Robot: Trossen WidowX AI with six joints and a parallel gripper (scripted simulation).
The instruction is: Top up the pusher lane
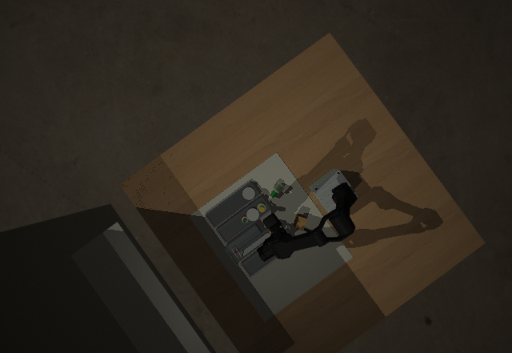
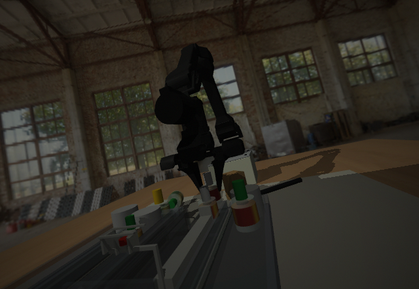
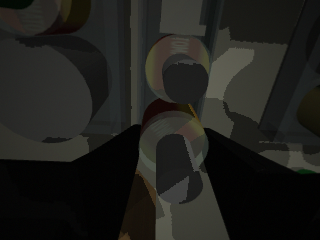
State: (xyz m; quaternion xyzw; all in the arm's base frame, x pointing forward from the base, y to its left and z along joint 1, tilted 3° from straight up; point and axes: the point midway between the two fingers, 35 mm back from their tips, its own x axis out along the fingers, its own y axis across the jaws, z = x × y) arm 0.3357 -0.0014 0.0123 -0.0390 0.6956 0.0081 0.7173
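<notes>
My gripper (image 2: 210,189) (image 3: 171,133) is shut on a grey-capped jar (image 2: 207,179) (image 3: 173,150) with a red label. It is upright at the front end of the sprung lane (image 2: 220,234). The matching lane jar (image 2: 205,194) (image 3: 179,47) stands upright directly behind it, against the white pusher (image 2: 204,211) (image 3: 182,19). The two jars look very close or touching. The held jar's base and the low front stop are hidden, so its height over the lane floor cannot be told. In the top view, the arm covers both jars.
A green-capped jar (image 2: 246,213) stands in the lane beside. A yellow-capped jar (image 1: 262,207) (image 2: 157,196) and white cylinders (image 1: 248,193) (image 3: 42,90) stand in the other lanes. A green-capped jar (image 1: 278,190) (image 2: 176,198) lies loose. A brown block (image 1: 301,222) is near the arm.
</notes>
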